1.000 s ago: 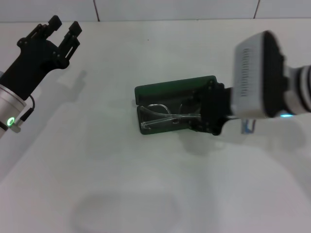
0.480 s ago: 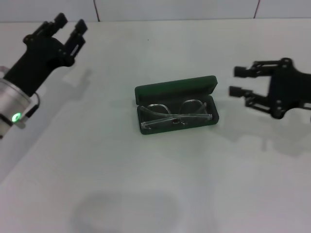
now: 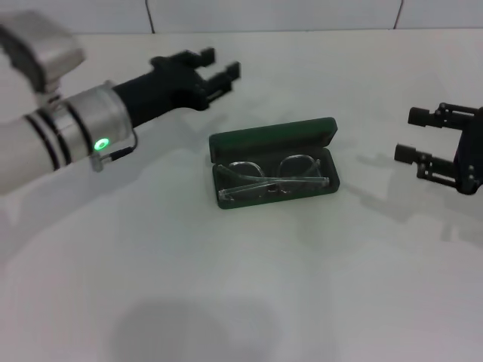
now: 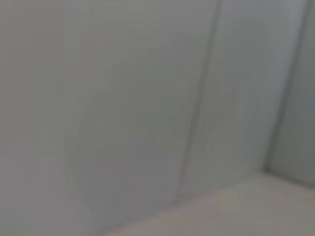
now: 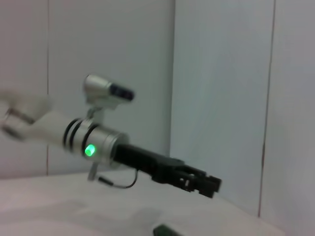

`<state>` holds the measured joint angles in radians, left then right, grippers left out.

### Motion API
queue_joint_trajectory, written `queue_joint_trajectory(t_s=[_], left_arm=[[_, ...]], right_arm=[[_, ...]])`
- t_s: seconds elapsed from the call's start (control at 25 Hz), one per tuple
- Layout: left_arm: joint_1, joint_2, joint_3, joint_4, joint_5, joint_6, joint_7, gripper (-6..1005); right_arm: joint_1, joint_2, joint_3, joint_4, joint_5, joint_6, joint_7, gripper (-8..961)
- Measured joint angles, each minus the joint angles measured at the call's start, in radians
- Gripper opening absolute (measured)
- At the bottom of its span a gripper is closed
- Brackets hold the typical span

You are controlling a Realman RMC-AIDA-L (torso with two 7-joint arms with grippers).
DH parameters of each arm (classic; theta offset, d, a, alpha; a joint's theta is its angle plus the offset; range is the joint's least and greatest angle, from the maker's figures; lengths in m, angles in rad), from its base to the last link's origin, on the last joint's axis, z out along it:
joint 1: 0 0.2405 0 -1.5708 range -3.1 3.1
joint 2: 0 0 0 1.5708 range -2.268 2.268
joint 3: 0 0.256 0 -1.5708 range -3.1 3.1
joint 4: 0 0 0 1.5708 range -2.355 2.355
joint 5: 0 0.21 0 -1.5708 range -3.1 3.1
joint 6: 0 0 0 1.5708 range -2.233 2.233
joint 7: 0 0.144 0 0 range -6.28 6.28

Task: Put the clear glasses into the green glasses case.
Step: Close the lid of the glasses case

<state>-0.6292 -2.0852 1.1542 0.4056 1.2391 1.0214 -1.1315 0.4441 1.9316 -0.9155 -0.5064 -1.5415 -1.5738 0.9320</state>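
the green glasses case (image 3: 273, 164) lies open near the middle of the white table (image 3: 249, 302), its lid (image 3: 272, 139) tipped back on the far side and the tray toward the robot. the clear glasses (image 3: 272, 179) rest inside the tray, lenses side by side along its length, with one thin clear temple arm running across the front of the dark lining. the left gripper (image 3: 219, 66) reaches in from the left side, hanging above the table beyond the case's far left corner and apart from it; its two black fingers (image 3: 226, 73) are spread with a gap between them and nothing held. a green light glows on the silver wrist band behind it. the right gripper (image 3: 419, 136) sits off to the right of the case, well apart from it, its black fingers (image 3: 415, 154) also parted and empty, pointing back toward the case. from the right wrist view the left gripper (image 5: 209, 186) shows farther off, stretched out before pale wall panels (image 5: 221, 73), and a sliver of the green case (image 5: 165, 230) peeks in at the edge. the left wrist view shows only pale wall panels and a bit of the table top
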Motion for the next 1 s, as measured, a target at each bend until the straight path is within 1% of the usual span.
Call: queue_joint_trajectory(t_s=[0.08, 0.12, 0.2, 0.32, 0.36, 0.52, 0.64, 1.0], left_arm=[[-0.02, -0.003, 0.0, 0.038, 0.12, -0.026, -0.112, 534], [-0.027, -0.004, 0.0, 0.048, 0.159, -0.035, -0.149, 540], [-0.039, -0.006, 0.008, 0.054, 0.191, -0.06, -0.19, 557], [-0.047, -0.007, 0.047, 0.051, 0.194, -0.112, -0.211, 591], [-0.051, -0.007, 0.076, 0.051, 0.194, -0.137, -0.224, 603], [-0.065, -0.007, 0.192, 0.059, 0.193, -0.188, -0.273, 637], [-0.066, -0.006, 0.247, 0.07, 0.195, -0.191, -0.299, 638], [-0.037, -0.005, 0.346, 0.092, 0.206, -0.186, -0.306, 638]], right_arm=[[-0.006, 0.002, 0.004, -0.011, -0.02, 0.0, 0.003, 525], [-0.007, 0.002, 0.005, -0.012, -0.021, -0.002, 0.004, 526], [-0.012, 0.002, 0.006, -0.012, -0.02, -0.006, 0.003, 599], [-0.015, 0.002, 0.007, -0.012, -0.017, -0.003, 0.0, 708], [-0.015, 0.002, 0.007, -0.011, -0.016, -0.002, -0.001, 744], [-0.016, 0.002, 0.008, -0.011, -0.016, 0.0, -0.004, 827], [-0.016, 0.001, 0.008, -0.01, -0.015, 0.0, -0.003, 890], [-0.016, 0.003, 0.009, -0.011, -0.015, 0.002, 0.001, 889]])
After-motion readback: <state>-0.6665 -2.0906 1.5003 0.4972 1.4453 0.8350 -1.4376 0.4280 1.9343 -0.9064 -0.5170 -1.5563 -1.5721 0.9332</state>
